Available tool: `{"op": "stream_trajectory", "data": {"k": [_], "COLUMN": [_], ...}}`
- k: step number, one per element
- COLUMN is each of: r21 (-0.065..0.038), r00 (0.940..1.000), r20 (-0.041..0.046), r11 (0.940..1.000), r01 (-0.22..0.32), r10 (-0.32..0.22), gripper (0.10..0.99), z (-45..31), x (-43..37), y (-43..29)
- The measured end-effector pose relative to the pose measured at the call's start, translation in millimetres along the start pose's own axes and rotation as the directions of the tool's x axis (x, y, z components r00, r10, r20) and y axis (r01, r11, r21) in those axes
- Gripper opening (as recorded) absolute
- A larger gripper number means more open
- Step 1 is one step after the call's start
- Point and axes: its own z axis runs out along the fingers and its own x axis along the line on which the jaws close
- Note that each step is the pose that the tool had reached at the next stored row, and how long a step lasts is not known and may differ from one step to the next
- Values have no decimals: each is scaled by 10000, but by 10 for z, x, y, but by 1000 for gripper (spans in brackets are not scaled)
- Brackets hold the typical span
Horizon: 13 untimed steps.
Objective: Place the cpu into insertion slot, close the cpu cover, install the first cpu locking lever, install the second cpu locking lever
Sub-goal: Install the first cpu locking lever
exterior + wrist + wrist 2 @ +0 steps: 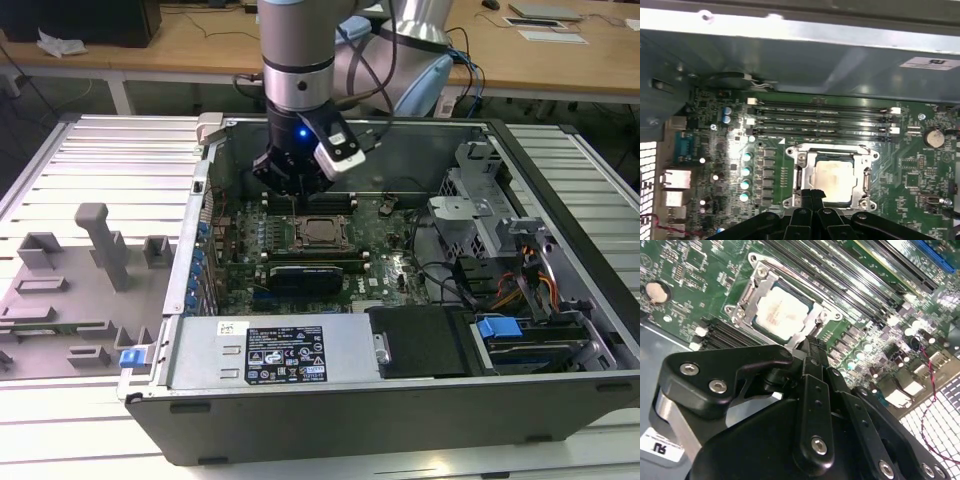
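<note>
Though the cpu (832, 175) sits framed by the cover (806, 175), the gripper (812, 196) hovers pinched together, empty; the cpu lies just nearer, toward the exterior view's right.

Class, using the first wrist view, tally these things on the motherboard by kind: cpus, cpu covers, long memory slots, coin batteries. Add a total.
cpu: 1
cover: 1
memory slots: 4
coin battery: 1
Total: 7

cpu (832, 176) in insertion slot (866, 182) | pincer (812, 194) at slot edge | mem slots (822, 120) beside slot | all in case (330, 440)
</note>
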Motion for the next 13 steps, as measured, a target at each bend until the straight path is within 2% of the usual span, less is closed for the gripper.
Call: {"op": "stream_trajectory", "data": {"k": [6, 10, 13], "r21": [0, -1, -125], "r00": [10000, 10000, 10000], "r20": [0, 0, 19], "r11": [10000, 10000, 9999], "r01": [-1, -2, -6], "r10": [1, 2, 7], "gripper": [106, 106, 106], "z": [-5, -11, -13], "x": [86, 209, 240], "y": [7, 15, 17]}}
